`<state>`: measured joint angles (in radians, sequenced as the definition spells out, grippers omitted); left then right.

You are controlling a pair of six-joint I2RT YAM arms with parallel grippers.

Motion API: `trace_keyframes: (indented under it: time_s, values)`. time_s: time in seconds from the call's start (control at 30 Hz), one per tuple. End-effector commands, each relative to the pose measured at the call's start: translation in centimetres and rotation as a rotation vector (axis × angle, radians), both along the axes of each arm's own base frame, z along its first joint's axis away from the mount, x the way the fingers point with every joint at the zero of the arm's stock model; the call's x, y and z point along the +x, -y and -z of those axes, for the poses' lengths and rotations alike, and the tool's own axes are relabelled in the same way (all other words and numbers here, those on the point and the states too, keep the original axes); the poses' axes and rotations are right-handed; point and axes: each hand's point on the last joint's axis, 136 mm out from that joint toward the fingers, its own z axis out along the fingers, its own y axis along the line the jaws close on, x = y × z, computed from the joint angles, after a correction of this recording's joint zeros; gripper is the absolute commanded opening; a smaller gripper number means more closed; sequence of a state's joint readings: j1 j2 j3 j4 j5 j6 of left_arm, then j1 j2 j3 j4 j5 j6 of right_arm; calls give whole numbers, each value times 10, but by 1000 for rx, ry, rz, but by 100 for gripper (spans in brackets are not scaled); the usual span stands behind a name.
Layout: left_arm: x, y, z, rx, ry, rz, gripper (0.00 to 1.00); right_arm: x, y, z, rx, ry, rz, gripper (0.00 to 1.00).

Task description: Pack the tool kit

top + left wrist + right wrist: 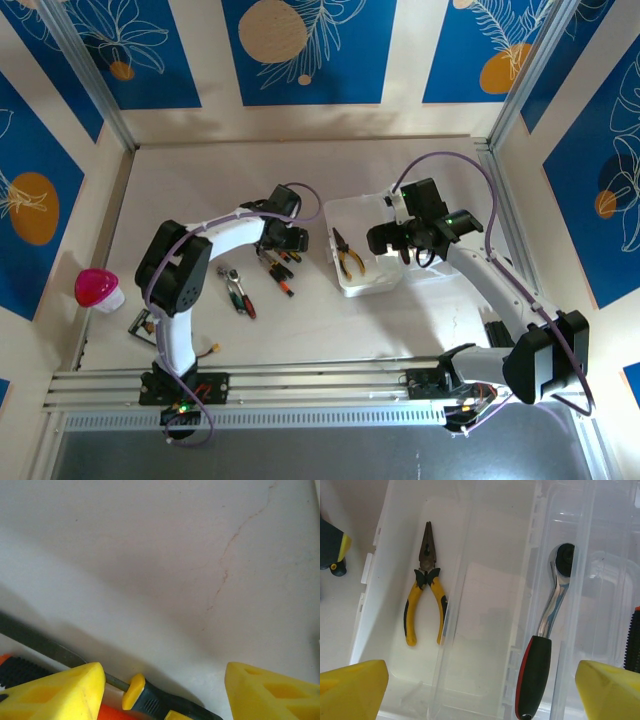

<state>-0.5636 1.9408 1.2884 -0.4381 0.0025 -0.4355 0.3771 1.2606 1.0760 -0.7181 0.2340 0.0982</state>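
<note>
The left gripper hangs low over the white surface. Its yellow fingers stand well apart and clamp nothing. Between them, close to the left-hand finger in the wrist view, lies a screwdriver with a black handle and yellow collar. Its metal shaft runs off to the upper left. An orange-and-black handle lies just beside it, partly behind that finger (whether the finger touches either tool I cannot tell). From above, this gripper sits over a small cluster of loose screwdrivers. A red-handled metal tool lies near them, towards the arm bases.

The right gripper is spread wide as well, with nothing in it. It hovers above the clear rectangular plastic hinged case, which lies open on the surface right of centre. The yellow-handled pliers lie in the case's left half, nose pointing away from the arm bases. A ratchet wrench with a shiny metal shaft and red-and-black handle lies in the right half. A ribbed black handle shows at the far right edge (which tool it belongs to I cannot tell).

A pink-and-white cup and a black-edged open frame sit at the surface's left edge, well apart from the case.
</note>
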Motion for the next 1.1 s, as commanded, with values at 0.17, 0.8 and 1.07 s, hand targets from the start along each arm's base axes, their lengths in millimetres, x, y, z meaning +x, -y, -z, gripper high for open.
trace_keyframes:
  time_s: [0.17, 0.8, 1.07]
  values:
    - [-59, -32, 48, 157, -193, 36, 58, -4, -1, 0, 35, -3, -1, 96]
    - [-23, 16, 39, 133, -117, 145, 52, -7, -2, -1, 43, -10, 3, 96]
    - [-30, -2, 24, 192, -83, 139, 52, -8, 2, 0, 40, -7, 12, 96]
